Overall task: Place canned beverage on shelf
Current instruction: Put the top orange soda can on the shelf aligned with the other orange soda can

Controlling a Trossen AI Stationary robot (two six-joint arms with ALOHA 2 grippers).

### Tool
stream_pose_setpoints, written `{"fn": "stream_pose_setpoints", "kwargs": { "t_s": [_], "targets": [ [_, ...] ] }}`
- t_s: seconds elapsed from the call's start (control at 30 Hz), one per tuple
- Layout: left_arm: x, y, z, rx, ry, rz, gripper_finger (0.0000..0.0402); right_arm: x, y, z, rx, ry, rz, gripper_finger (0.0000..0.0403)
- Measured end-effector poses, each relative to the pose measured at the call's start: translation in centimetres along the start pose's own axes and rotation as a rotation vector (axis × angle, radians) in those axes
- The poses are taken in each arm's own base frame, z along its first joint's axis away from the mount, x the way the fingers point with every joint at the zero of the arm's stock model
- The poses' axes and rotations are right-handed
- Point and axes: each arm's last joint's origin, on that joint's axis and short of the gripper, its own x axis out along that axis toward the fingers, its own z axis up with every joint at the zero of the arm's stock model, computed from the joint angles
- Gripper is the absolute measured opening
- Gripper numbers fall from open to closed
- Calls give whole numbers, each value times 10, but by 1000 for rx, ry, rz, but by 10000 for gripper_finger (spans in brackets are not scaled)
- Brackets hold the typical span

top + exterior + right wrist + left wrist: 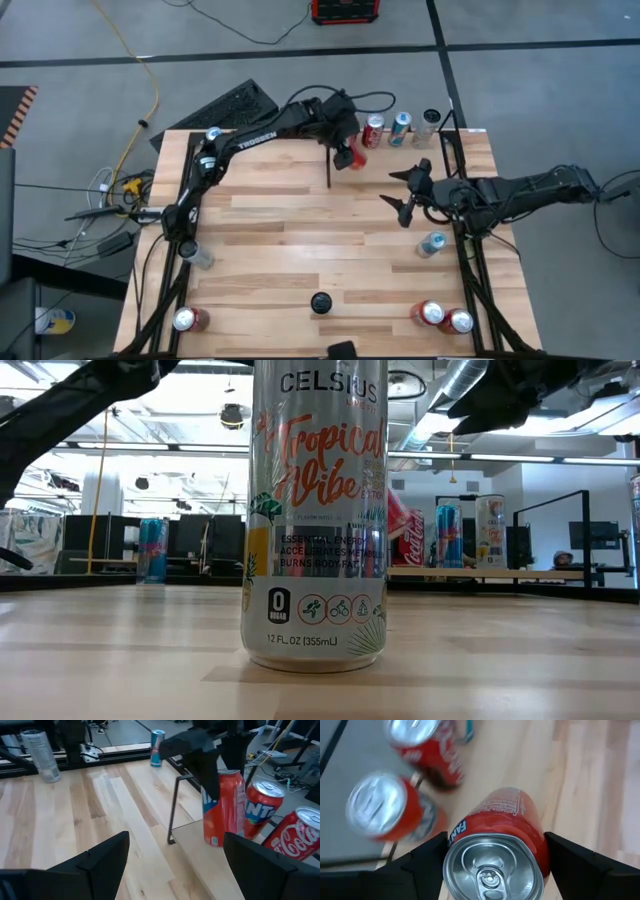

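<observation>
My left gripper (347, 152) reaches to the table's far side and is shut on a red Fanta can (226, 805), just right of the thin black divider bar (328, 166) and over the wooden shelf (392, 162). On the shelf beside it stand another Fanta can (263, 802), a Coca-Cola can (300, 834), a teal can (400, 127) and a silver can (430, 122). My right gripper (403, 192) hangs open near the table's right side, holding nothing. My left gripper pinches the red can's side wall just below its top rim (470, 827) between its two fingers (425, 857), one on each side. The fingers slant down from above. The can stands almost upright, slightly tilted, with its bottom (214, 841) at the shelf's wood; whether it touches, I cannot tell.
A tall Celsius can (315, 510) stands at the table's near edge. Two red cans (445, 317) stand near right, one red can (187, 320) near left, a pale can (432, 243) at the right and a Red Bull can (157, 747) far left. Black frame tubes (470, 270) edge the table.
</observation>
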Motion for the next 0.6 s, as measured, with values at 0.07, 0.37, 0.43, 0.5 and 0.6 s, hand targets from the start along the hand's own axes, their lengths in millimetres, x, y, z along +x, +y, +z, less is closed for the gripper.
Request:
{"fn": "stream_pose_setpoints", "kwargs": {
  "t_s": [0.07, 0.37, 0.43, 0.5, 0.6],
  "targets": [
    [0, -1, 1, 20, -9, -6, 279, 1, -2, 0, 5, -1, -11, 345],
    [1, 0, -1, 65, 6, 11, 279, 4, -7, 3, 29, -17, -44, 345],
    [1, 0, -2, 76, 18, 29, 279, 4, -8, 4, 32, -20, -42, 345],
    [1, 1, -3, 89, 27, 44, 279, 4, -8, 4, 36, -23, -44, 345],
    [1, 0, -3, 91, 32, 40, 279, 4, -8, 4, 36, -23, -44, 345]
  ]
}}
